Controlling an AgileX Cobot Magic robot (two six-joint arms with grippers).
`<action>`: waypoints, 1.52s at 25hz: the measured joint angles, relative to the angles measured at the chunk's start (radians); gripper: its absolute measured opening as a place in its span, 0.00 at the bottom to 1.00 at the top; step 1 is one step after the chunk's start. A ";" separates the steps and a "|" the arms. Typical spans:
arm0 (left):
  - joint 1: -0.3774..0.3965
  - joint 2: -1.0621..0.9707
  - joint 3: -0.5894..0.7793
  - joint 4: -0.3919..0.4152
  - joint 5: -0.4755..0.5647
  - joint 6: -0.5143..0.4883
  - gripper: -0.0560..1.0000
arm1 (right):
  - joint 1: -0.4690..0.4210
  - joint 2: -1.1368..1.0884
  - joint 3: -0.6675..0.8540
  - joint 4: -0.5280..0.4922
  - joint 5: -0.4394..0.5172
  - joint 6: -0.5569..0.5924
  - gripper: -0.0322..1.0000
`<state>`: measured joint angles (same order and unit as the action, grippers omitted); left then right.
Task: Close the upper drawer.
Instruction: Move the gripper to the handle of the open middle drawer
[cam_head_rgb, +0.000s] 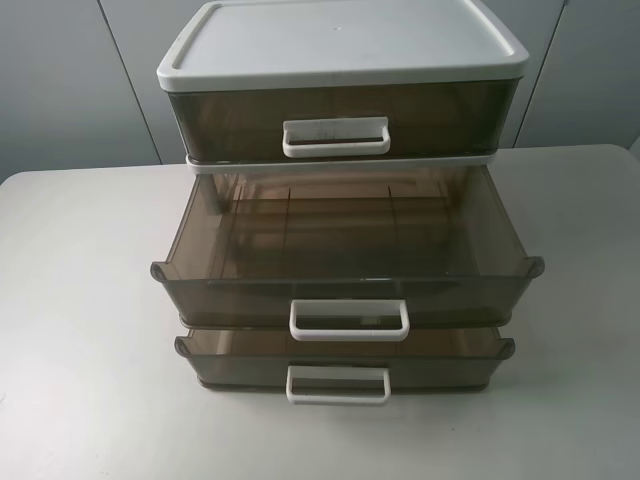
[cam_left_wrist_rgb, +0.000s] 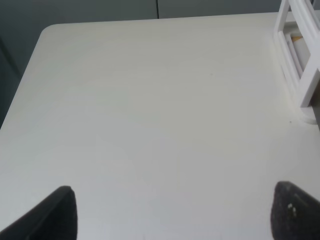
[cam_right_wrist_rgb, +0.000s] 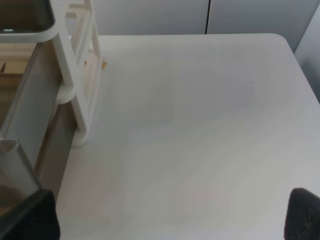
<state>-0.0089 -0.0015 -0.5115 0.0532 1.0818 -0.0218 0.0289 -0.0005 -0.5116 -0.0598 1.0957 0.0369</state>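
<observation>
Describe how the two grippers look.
Only fingertips show. The left gripper has two matte black, rounded tips, one with a small pale speck. The right gripper has similar black, grainy tips. No cables or sleeves visible; arms out of view.

Left gripper (cam_left_wrist_rgb: 172, 216): two matte black fingers (cam_left_wrist_rgb: 52, 217) with rounded tips, one carrying a tiny pale speck near its tip. Right gripper (cam_right_wrist_rgb: 170, 217): same black fingers (cam_right_wrist_rgb: 304, 215), grainy surface, blunt ends.
</observation>
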 joint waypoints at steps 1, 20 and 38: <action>0.000 0.000 0.000 0.000 0.000 0.000 0.75 | 0.000 0.000 0.000 0.000 0.000 0.000 0.69; 0.000 0.000 0.000 0.000 0.000 0.000 0.75 | 0.000 0.000 0.000 0.000 0.000 0.000 0.69; 0.000 0.000 0.000 0.000 0.000 0.000 0.75 | 0.000 0.000 0.000 0.000 0.000 0.000 0.69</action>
<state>-0.0089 -0.0015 -0.5115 0.0532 1.0818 -0.0218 0.0289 -0.0005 -0.5116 -0.0598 1.0957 0.0369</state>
